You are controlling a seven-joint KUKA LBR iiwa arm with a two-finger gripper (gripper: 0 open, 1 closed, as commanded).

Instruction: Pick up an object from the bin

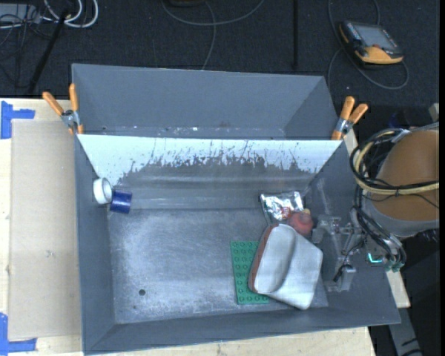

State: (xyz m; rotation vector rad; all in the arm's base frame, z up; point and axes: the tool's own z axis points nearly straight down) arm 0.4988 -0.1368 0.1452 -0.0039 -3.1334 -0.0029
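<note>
The pincer [342, 264] hangs over the bin's [170, 302] right wall, near the front right corner; whether it is apart or together cannot be told. Just to its left lies a grey-white soft pad [288, 267], overlapping a green studded plate [242, 273]. A red lump [302, 222] and a crumpled foil wrapper [281, 202] lie behind the pad.

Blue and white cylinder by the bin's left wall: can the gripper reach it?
Probably yes: the blue and white cylinder lies alone, uncovered, though the wall beside it may crowd the gripper.
</note>
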